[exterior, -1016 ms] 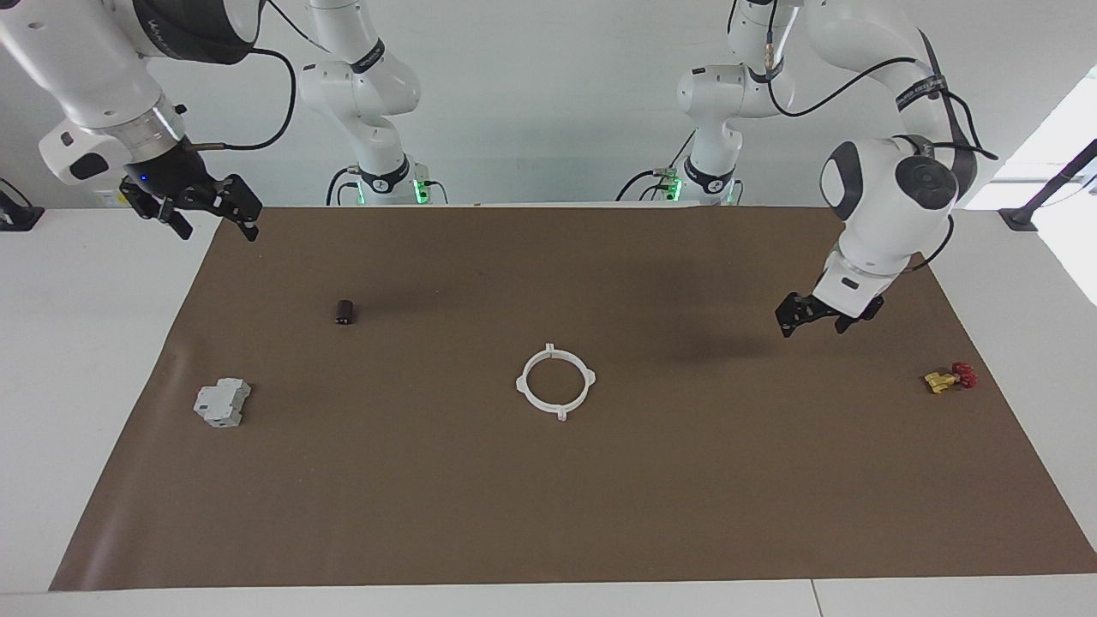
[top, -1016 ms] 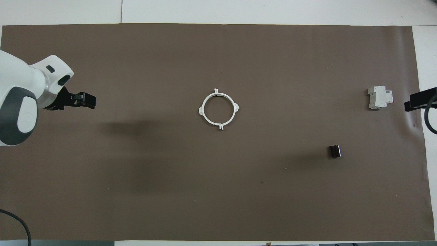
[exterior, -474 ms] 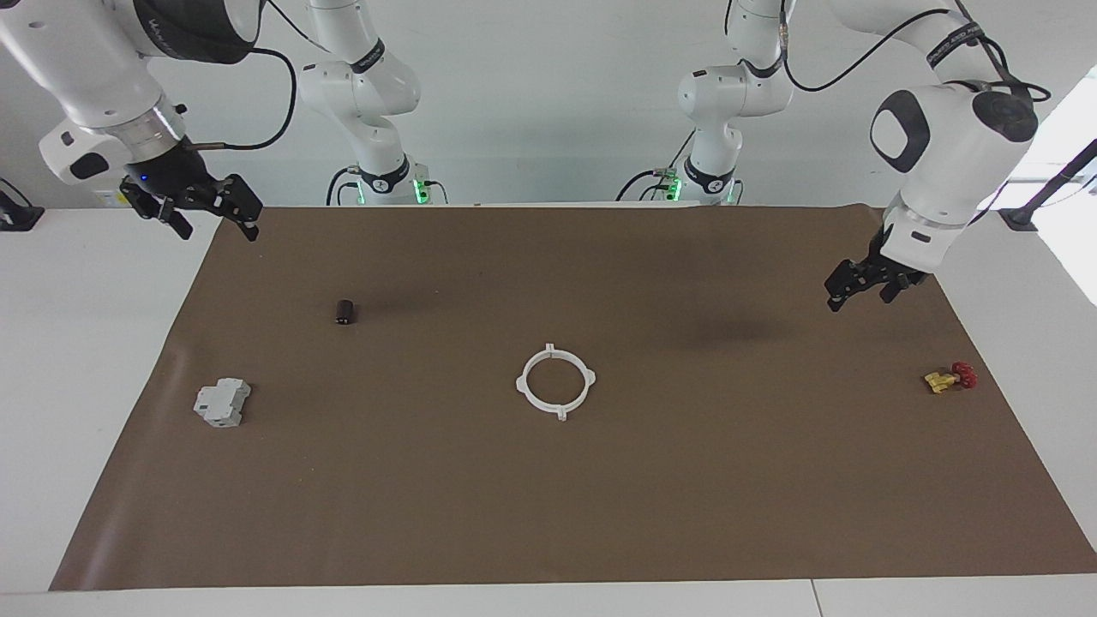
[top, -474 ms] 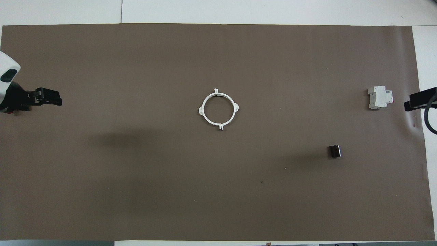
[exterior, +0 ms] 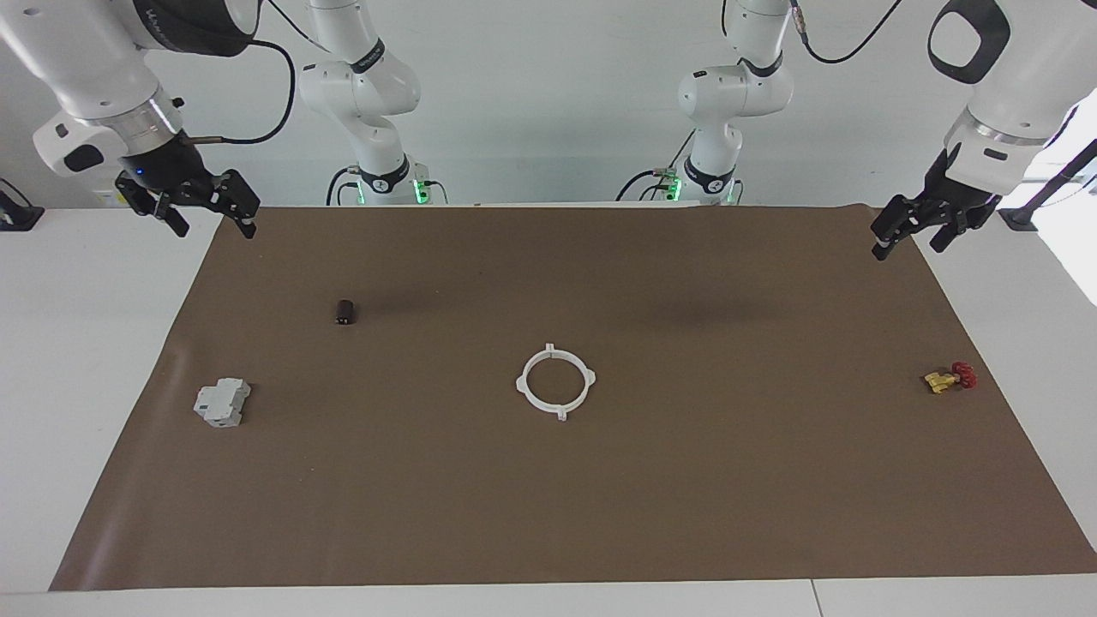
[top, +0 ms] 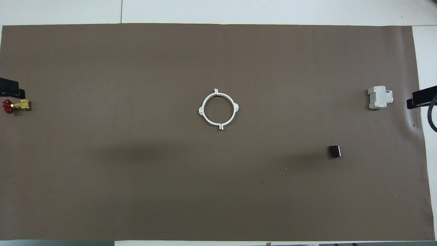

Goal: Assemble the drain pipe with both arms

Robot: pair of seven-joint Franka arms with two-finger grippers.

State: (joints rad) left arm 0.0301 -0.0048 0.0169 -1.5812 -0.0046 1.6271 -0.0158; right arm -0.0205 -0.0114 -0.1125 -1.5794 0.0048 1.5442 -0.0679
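Observation:
The drain pipe (exterior: 523, 386) lies as a closed white ring with four tabs in the middle of the brown mat, with nothing touching it; it also shows in the overhead view (top: 202, 110). My left gripper (exterior: 908, 242) hangs open and empty in the air over the mat's corner at the left arm's end. Only one of its fingers (top: 9, 89) shows in the overhead view. My right gripper (exterior: 214, 227) hangs open and empty over the mat's corner at the right arm's end. One of its fingers (top: 421, 97) shows at the overhead view's edge.
A grey switch unit (exterior: 223, 403) (top: 379, 97) and a small black cylinder (exterior: 344, 312) (top: 335, 151) lie toward the right arm's end. A brass valve with a red handle (exterior: 947, 378) (top: 15, 106) lies toward the left arm's end. All rest on the brown mat (exterior: 728, 497).
My left gripper has risen and drawn back toward the left arm's end of the table, uncovering the valve in the overhead view. The right gripper has barely moved. The ring has not moved.

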